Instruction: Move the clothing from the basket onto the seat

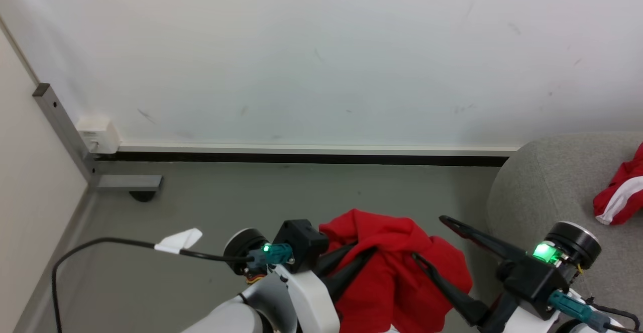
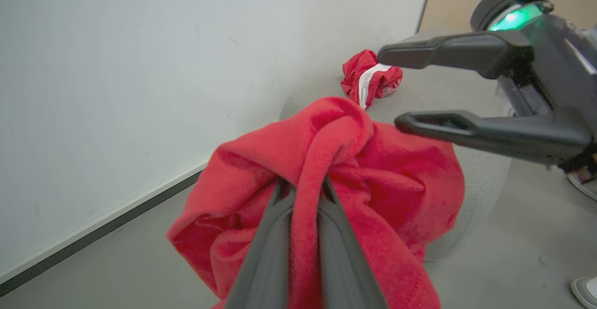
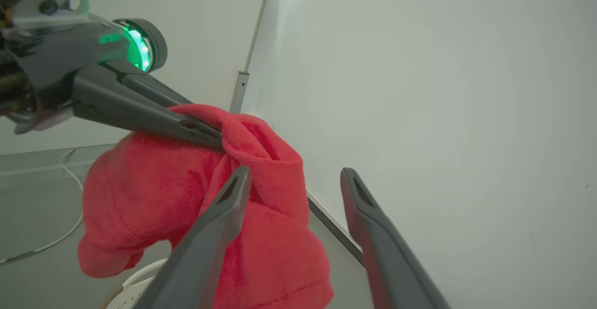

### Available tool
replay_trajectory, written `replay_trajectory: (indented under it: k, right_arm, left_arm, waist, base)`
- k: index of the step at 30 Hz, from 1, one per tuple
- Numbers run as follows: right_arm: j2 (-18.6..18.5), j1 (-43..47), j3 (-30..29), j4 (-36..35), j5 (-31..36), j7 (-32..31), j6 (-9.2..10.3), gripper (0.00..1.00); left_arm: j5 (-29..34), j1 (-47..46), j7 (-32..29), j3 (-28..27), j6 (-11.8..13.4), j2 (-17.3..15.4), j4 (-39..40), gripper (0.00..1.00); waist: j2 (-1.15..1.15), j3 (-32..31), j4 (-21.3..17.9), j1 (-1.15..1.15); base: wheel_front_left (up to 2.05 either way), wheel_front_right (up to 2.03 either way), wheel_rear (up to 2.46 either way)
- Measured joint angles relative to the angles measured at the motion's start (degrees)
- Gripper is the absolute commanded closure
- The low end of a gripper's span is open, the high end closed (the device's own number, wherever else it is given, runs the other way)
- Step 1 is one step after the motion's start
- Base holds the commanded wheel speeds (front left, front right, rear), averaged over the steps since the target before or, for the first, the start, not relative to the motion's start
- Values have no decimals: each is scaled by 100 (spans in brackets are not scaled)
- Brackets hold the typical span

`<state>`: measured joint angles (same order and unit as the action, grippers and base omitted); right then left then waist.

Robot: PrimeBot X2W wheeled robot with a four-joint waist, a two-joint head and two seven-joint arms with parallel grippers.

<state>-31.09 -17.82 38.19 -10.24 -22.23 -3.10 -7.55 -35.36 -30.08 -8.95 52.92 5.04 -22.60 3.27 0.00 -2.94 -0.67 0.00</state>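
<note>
A plain red garment [image 1: 397,272] hangs bunched above the grey floor, with my left gripper [image 1: 364,252] shut on a fold of it. In the left wrist view the two fingers [image 2: 270,253] pinch the red cloth [image 2: 396,183] between them. My right gripper [image 1: 428,237] stands open just right of the bundle, one finger lying against the cloth and nothing between the jaws. A second red garment with a white stripe [image 1: 620,192] lies crumpled on the light-grey seat [image 1: 552,182] at the far right. A bit of the white basket rim [image 3: 135,278] peeks out below the hanging cloth [image 3: 154,192].
A white wall with a dark skirting strip [image 1: 301,159] runs across ahead. A grey metal post and foot [image 1: 125,182] stand in the left corner. A black cable with a white tag [image 1: 178,240] trails over the floor at the left.
</note>
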Motion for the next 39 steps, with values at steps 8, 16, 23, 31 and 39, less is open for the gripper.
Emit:
replay_trajectory:
  k: [8,16,23,31,39]
  right_arm:
    - [-36,-604,1115,549,-493,-138,0,0]
    - [219,-796,1399,1169,-1180,66,0,100]
    - [242,-792,1020,1359,-1417,322,0,100]
    - [-3,-755,24,1213,-1484,478,0,100]
    - [-211,-599,-667,946,-1403,378,0,100]
  left_arm:
    - [11,-87,-105,267,-180,197,51,100]
    - [2,-126,-78,349,-247,350,-12,100]
    - [-21,-48,121,280,-142,374,-101,0]
    - [-57,140,658,171,-58,450,-405,0]
    - [-85,210,1098,186,-141,773,-827,0]
  waist:
    - [0,23,148,1]
    - [0,8,237,0]
    - [0,21,162,1]
    - [0,120,-417,0]
    - [0,238,-1209,1]
  base:
    - [0,0,0]
    - [0,0,0]
    - [0,0,0]
    - [0,0,0]
    - [0,0,0]
